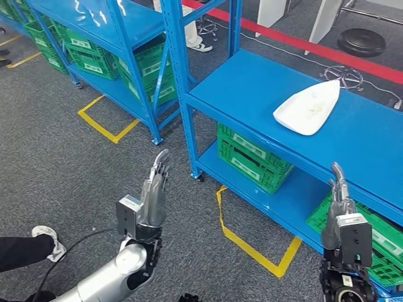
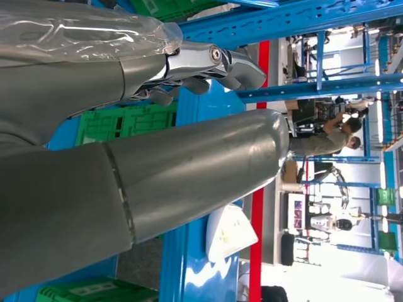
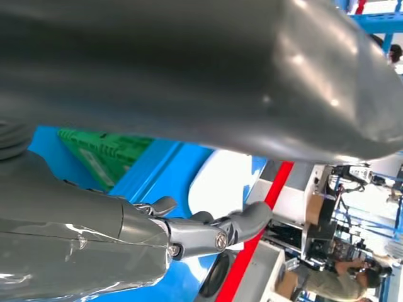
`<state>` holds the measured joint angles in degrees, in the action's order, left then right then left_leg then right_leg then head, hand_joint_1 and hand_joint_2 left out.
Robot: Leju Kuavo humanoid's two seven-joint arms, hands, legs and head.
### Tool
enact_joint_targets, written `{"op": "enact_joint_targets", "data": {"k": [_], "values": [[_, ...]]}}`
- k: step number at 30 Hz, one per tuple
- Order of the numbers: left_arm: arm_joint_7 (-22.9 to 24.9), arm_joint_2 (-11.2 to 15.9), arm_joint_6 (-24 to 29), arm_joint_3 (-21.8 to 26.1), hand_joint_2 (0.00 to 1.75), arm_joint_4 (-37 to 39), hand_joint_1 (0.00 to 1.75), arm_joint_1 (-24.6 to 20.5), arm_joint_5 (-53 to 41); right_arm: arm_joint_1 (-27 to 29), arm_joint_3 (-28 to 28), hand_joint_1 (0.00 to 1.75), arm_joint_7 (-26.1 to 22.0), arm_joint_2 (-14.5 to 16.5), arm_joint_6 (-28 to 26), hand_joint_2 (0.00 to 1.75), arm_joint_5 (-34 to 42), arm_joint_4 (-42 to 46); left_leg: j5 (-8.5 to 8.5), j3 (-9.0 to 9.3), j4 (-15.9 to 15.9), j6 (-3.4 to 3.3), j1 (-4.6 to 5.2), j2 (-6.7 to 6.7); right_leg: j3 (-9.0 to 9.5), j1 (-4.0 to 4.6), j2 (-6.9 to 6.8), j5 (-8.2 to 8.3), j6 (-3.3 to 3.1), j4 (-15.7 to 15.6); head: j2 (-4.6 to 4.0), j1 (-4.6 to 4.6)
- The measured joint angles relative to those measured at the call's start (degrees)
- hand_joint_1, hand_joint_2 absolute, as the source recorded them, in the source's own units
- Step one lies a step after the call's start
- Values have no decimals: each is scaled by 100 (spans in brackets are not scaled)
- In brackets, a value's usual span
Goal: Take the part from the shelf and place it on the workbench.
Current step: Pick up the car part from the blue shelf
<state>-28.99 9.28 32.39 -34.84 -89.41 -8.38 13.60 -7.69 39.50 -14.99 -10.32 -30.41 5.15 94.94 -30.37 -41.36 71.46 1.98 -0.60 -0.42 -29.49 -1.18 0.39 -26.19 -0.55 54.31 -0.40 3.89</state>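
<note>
Left hand point(image 1: 154, 192) lower centre-left of the head view, raised over grey floor, fingers apart, holding nothing. Right hand point(image 1: 338, 204) lower right, in front of the blue metal shelf point(image 1: 247, 88), fingers extended, empty. White flat pointed plastic part point(image 1: 308, 107) lies upper right on the shelf's top deck, well apart from both hands. Green slotted plastic crates point(image 1: 252, 157) on the lower deck. Yellow tape corner marks point(image 1: 252, 248) on the floor, centre.
</note>
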Motion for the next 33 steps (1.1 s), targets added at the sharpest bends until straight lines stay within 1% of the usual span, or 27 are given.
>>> {"op": "enact_joint_targets", "data": {"k": [1, 3, 4, 5, 6, 8, 9, 10, 11, 13, 14, 15, 16, 18, 19, 20, 21, 22, 24, 25, 26, 28, 29, 30, 31, 32, 33], "values": [[1, 3, 0, 0, 0, -1, 0, 3, -1, 0, 2, 0, -3, 0, 1, 0, 1, -1, 221, 20, -210, -9, -4, 1, 56, -4, 4, -44, 11, 0, 0, 12], [1, 9, 0, 0, 0, -2, 0, 0, -1, -4, 2, 0, -18, 0, 3, 0, 3, -2, 734, 299, -1008, -46, 1, 8, 161, -1, 11, -145, 52, -2, -1, 35], [1, 13, 0, 0, 0, -5, 0, -2, -2, -7, 2, 0, -30, 0, 8, 0, 5, -2, 866, 450, -1367, -77, 11, 8, 192, 10, 16, -198, 82, -3, -1, 42], [1, 14, 1, 0, 0, -8, 0, -2, -4, -8, 2, 0, -43, 0, 15, 0, 10, -3, 899, 550, -1582, -109, 23, 7, 211, 20, 18, -241, 113, -18, -1, 41], [1, 15, 2, 0, 0, -11, 0, -2, -7, -8, 2, 0, -57, 0, 25, 0, 14, -3, 854, 603, -1675, -147, 31, 2, 241, 33, 20, -262, 149, -19, -1, 30], [-1, 16, 7, 0, 0, -21, 0, 2, -11, -6, 1, 0, -79, 0, 39, 0, 20, -3, 779, 675, -1719, -227, 30, -9, 327, 23, 16, -299, 209, -29, -1, 5], [-2, 17, 10, 0, 0, -26, 0, 3, -14, -8, -1, 0, -86, 0, 42, 0, 21, -3, 752, 730, -1735, -268, 25, -11, 336, 18, 11, -343, 234, 48, -1, -8], [-3, 16, 13, 0, 0, -30, 0, 1, -15, -11, -2, 0, -91, 1, 42, 0, 22, -3, 728, 791, -1746, -304, 25, -12, 260, 12, 4, -434, 250, 228, -1, -19], [-4, 14, 15, 0, 0, -33, 0, 2, -16, -13, -2, 0, -93, 1, 42, 0, 22, -3, 700, 848, -1756, -335, 25, -13, 101, 11, 0, -555, 262, 538, -1, -35], [-5, 11, 15, 0, 0, -35, 0, 13, -16, -5, -2, 0, -92, 1, 42, 0, 21, -9, 628, 929, -1757, -378, 46, -14, -376, 20, -3, -835, 272, 1349, -1, -64], [-5, 11, 15, 0, 0, -34, 0, 26, -16, 6, -3, 0, -90, 0, 42, 0, 21, -15, 586, 973, -1757, -389, 59, -17, -599, 22, -3, -910, 269, 1631, -1, -72], [-5, 12, 15, 0, 0, -34, 0, 36, -16, 15, -4, 0, -86, 0, 42, 0, 21, -22, 541, 1028, -1757, -395, 75, -21, -741, 25, -3, -887, 259, 1721, -1, -78], [-5, 11, 13, 0, 0, -35, 0, 43, -16, 20, -4, 0, -84, 0, 42, 0, 21, -27, 492, 1098, -1757, -397, 91, -25, -779, 35, -3, -736, 235, 1588, -1, -82], [-7, 6, 9, 0, 0, -35, 0, 44, -17, 22, -7, 0, -82, 0, 42, 0, 17, -30, 384, 1253, -1762, -393, 117, -30, -615, 77, -3, -148, 136, 853, -1, -90], [-10, 2, 6, 0, 0, -34, 0, 44, -17, 22, -10, 0, -80, 0, 42, 0, 15, -31, 336, 1314, -1764, -382, 128, -35, -525, 106, -4, 38, 84, 511, -1, -89], [-15, -2, 4, 0, 0, -34, 0, 41, -17, 23, -14, 0, -80, 0, 44, 0, 11, -31, 293, 1348, -1765, -359, 132, -41, -439, 132, -2, 149, 38, 277, -1, -91], [-19, -5, 3, 0, 0, -33, 0, 41, -18, 26, -19, 0, -81, 0, 45, 0, 9, -30, 268, 1373, -1754, -330, 133, -44, -400, 154, -2, 180, 3, 154, -1, -92], [-25, -8, 2, 0, 0, -34, 0, 39, -19, 27, -23, 0, -80, 0, 47, 0, 7, -30, 264, 1392, -1737, -296, 137, -49, -369, 162, -1, 138, -18, 119, -1, -90], [-33, -9, 2, -1, 0, -36, 0, 32, -23, 26, -27, 0, -85, 1, 49, 0, 5, -27, 236, 1402, -1619, -233, 133, -38, -225, 132, 3, 194, -56, 23, -1, -93], [-36, -9, 2, -1, 0, -38, 0, 23, -25, 20, -28, 0, -86, 1, 49, 0, 5, -27, 185, 1331, -1446, -199, 127, -31, -145, 111, 3, 189, -70, -14, -1, -84], [-38, -8, 2, -1, 0, -40, 0, 15, -26, 14, -31, 0, -87, 1, 49, 0, 5, -27, 86, 1181, -1168, -163, 112, -23, -74, 91, 3, 181, -79, -45, -1, -72], [-38, -7, 2, 0, 0, -42, 0, 14, -24, 7, -34, 0, -87, 0, 49, 0, 5, -27, -190, 688, -422, -94, 66, -14, -25, 79, 1, 130, -93, -61, -1, -49], [-38, -6, 2, -1, 0, -42, 0, 21, -22, 9, -32, 0, -86, 0, 49, 0, 5, -28, -280, 440, -131, -67, 41, -11, -3, 72, 3, 97, -89, -61, -1, -43], [-38, -5, 2, -1, 0, -42, 0, 29, -21, 15, -30, 0, -86, 0, 50, 0, 5, -28, -260, 271, -15, -44, 19, -9, 33, 64, 6, 56, -80, -60, -1, -36], [-38, -5, 2, -1, 0, -42, 0, 33, -21, 19, -28, 0, -85, 0, 50, 0, 5, -29, -108, 214, -116, -21, 0, -6, 85, 51, 9, 10, -63, -60, -1, -27], [-38, -4, 2, -1, 0, -42, 0, 33, -20, 23, -27, 0, -85, 0, 50, 0, 5, -29, 175, 276, -445, 0, -17, -1, 156, 35, 11, -44, -39, -60, -1, -20], [-38, -2, 2, -1, 0, -42, 0, 32, -20, 23, -28, 0, -86, 0, 49, 0, 5, -29, 494, 403, -890, 17, -31, 8, 224, 21, 10, -103, -10, -60, -1, -13]]}}
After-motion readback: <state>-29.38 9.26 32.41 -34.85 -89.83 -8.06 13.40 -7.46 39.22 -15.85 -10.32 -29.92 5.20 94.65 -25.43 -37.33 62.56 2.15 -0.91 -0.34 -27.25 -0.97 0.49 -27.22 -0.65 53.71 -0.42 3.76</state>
